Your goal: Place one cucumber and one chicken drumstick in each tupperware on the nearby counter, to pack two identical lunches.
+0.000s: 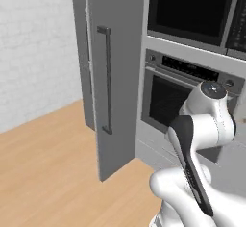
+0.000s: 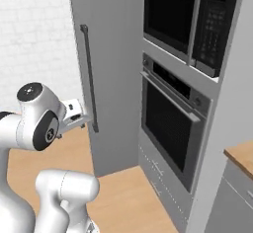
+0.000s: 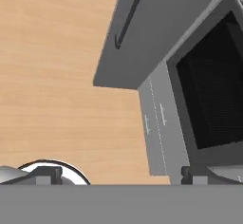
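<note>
Wooden flooring [image 1: 43,173] and a tall grey appliance wall frame the scene as the robot's tool [image 3: 118,175], its two dark tips spread wide apart with nothing between them, points down at the floor beside the oven [image 3: 213,85]. Ahead and just to one side of the tool stands a tall grey door [image 1: 113,72], swung wide open, its long bar handle [image 1: 105,79] running vertically. Right of that door sit the built-in oven [image 2: 170,128] and, above it, a microwave [image 2: 192,15]. No cucumber, drumstick or tupperware is in sight; a corner of the wooden tabletop [image 2: 242,155] juts in at the far right of the right base view, well apart from the tool. Judging by the task, the food likely waits behind the tall door, so the fridge's inside, around the open door, is the nearest target. Open floor lies to the left, giving the door room to swing.
</note>
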Controlling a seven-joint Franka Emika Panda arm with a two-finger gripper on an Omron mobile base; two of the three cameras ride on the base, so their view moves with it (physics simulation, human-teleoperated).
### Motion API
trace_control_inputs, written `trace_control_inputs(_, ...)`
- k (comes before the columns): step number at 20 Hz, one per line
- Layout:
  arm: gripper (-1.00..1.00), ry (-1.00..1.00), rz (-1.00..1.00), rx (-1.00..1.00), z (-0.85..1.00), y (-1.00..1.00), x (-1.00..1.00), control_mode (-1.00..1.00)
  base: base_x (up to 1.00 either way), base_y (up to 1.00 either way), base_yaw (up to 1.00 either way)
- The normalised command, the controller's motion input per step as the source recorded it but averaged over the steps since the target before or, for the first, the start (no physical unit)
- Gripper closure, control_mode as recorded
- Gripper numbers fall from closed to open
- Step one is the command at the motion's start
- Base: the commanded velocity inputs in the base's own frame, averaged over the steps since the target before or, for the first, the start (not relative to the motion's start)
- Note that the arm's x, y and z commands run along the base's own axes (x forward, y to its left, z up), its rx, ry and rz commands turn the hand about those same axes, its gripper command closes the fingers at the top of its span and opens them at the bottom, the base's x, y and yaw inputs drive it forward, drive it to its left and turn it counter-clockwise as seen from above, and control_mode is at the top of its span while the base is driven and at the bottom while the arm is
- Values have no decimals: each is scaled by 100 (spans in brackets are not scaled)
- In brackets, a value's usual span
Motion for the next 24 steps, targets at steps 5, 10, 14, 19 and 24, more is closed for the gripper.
trace_control_inputs(5,-100,0,0,0,0,0,0,100,64,100,20)
trace_control_inputs(10,-100,0,0,0,0,0,0,100,-9,100,13)
trace_control_inputs(14,-100,0,0,0,0,0,0,100,0,100,6)
trace_control_inputs(19,-100,0,0,0,0,0,0,100,-50,49,75)
trace_control_inputs(24,-100,0,0,0,0,0,0,100,14,-9,63)
